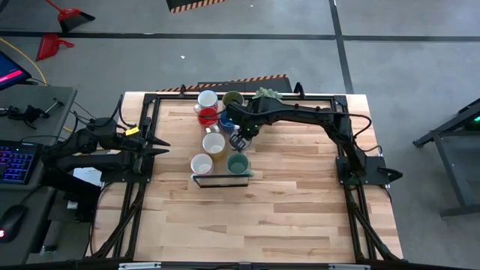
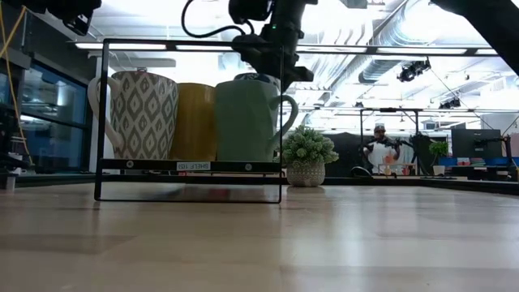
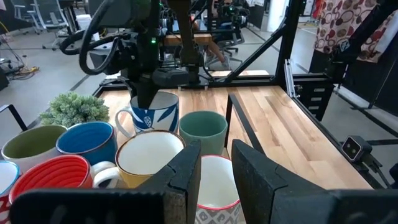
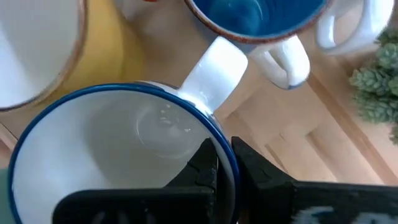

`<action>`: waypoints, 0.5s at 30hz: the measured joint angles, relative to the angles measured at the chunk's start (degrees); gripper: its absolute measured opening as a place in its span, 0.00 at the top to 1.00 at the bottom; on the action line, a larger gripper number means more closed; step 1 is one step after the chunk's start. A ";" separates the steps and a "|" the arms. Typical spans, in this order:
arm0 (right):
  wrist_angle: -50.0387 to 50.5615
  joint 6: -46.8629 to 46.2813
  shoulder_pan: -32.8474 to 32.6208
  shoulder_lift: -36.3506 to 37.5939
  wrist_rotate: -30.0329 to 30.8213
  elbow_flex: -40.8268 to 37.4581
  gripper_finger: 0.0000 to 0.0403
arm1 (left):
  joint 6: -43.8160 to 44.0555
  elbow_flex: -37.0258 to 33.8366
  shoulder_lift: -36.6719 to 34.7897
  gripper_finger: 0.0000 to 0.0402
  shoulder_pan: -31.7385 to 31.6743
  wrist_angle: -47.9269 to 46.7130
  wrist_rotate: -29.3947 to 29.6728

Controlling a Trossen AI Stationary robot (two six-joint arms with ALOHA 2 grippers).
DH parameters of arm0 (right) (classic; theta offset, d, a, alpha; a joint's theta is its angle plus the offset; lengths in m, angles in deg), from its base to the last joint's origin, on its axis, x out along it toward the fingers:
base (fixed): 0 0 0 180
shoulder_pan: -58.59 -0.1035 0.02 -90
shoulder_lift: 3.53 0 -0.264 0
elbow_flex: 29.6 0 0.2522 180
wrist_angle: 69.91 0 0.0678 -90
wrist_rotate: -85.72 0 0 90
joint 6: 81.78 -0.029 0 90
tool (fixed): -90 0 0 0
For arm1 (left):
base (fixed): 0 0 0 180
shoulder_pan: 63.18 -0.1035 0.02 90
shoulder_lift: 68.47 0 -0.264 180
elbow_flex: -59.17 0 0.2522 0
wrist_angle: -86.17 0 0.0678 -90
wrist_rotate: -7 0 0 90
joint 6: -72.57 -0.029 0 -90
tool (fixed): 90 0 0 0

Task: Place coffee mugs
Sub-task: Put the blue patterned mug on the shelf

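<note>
While the right gripper [image 4: 225, 163] hangs over the mug cluster at the counter's [image 1: 300, 210] far middle, I find its fingers clenched on the rim of a blue-rimmed white mug [image 4: 118, 155], 1 finger inside and 1 outside, the handle pointing away. The left gripper [image 3: 214, 165] waits raised at the counter's left edge, fingers parted and grasping nothing.

Progress, as I judge it: 7 mugs stand inside the black wire shelf frame [image 2: 190, 166], among them a patterned white mug [image 2: 142, 113], a yellow mug [image 2: 195, 122] and a teal mug [image 2: 247, 118]. The held mug sits just behind them; red [image 3: 46, 180], blue [image 3: 87, 142] and olive [image 3: 28, 144] mugs remain beyond, also on the shelf.

Clearance is poor. Mugs crowd one another, and the potted plant [image 2: 306, 154] stands near the far edge. The near half of the counter lies open.
</note>
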 joint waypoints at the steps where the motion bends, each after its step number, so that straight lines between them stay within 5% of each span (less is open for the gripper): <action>1: 0.42 -0.06 -0.06 0.00 0.02 0.00 1.00 | 0.00 0.00 0.00 0.81 0.01 0.00 0.00; 15: -1.02 -0.52 -0.85 0.00 0.47 -0.20 1.00 | 0.00 0.00 0.00 0.81 0.02 0.00 0.00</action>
